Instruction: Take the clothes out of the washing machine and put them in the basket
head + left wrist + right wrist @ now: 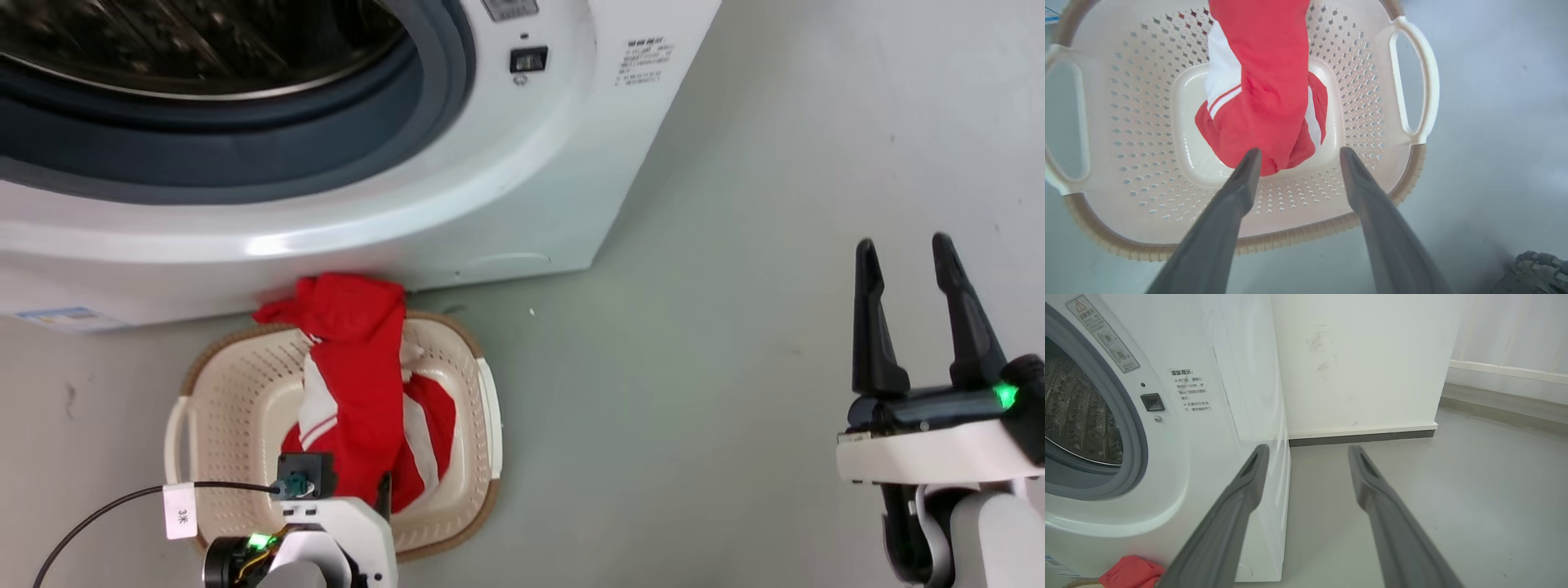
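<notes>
- Left gripper (pixel 1300 159): jaws spread wide, empty, pointing steeply downward. Pale wrist (pixel 359 531) at the lower left of the head view, green light (pixel 260 541) lit.
- Right gripper (pixel 904 245): jaws parted, empty, pointing up the head view at the lower right. Pale forearm (pixel 980 531) beneath.
</notes>
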`<state>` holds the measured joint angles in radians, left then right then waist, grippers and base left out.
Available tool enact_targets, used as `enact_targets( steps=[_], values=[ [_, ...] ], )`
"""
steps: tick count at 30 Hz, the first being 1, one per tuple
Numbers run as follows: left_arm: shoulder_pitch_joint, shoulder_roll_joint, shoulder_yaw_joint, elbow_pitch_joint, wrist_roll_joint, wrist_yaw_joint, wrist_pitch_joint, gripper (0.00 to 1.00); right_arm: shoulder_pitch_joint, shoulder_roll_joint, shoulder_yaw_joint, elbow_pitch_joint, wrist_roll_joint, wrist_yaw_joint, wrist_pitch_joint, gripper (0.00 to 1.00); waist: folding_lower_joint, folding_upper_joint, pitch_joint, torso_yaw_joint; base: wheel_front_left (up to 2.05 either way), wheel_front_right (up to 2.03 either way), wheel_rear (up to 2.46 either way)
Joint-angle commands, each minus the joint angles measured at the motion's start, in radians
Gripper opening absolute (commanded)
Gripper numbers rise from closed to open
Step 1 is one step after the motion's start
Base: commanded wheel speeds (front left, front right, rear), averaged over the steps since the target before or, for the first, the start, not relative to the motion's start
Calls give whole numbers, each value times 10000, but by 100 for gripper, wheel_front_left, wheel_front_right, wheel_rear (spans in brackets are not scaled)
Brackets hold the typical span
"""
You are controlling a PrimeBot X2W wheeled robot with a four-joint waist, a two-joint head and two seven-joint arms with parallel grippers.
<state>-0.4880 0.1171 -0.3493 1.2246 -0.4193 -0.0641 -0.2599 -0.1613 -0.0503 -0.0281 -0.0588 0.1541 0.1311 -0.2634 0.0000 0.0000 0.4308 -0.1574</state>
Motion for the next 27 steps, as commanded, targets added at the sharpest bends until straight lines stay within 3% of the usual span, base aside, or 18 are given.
enact_targets(
  steps=[1, 7, 16, 27],
  values=[
    [311, 51, 174, -666, 28, 162, -64, 100, 268, 2, -17, 50, -57, -7, -20, 100, 0, 0, -936, 337, 0, 0, 0],
    [1637, 84, 941, -3131, 556, 631, -52, 100, 885, 0, -33, 166, -249, -7, -20, 100, 0, 0, -1930, 636, 0, 0, 0],
    [3305, -224, 2124, -6441, 1877, 905, -54, 100, 1650, 0, -90, 317, -320, -7, -20, 100, 0, 0, -3124, 965, 0, 0, 0],
    [4788, -577, 3456, -10499, 3113, 842, -55, 100, 2337, 2, -216, 394, -343, -7, -20, 100, 0, 0, -3908, 1052, 0, 0, 0]
  ],
)
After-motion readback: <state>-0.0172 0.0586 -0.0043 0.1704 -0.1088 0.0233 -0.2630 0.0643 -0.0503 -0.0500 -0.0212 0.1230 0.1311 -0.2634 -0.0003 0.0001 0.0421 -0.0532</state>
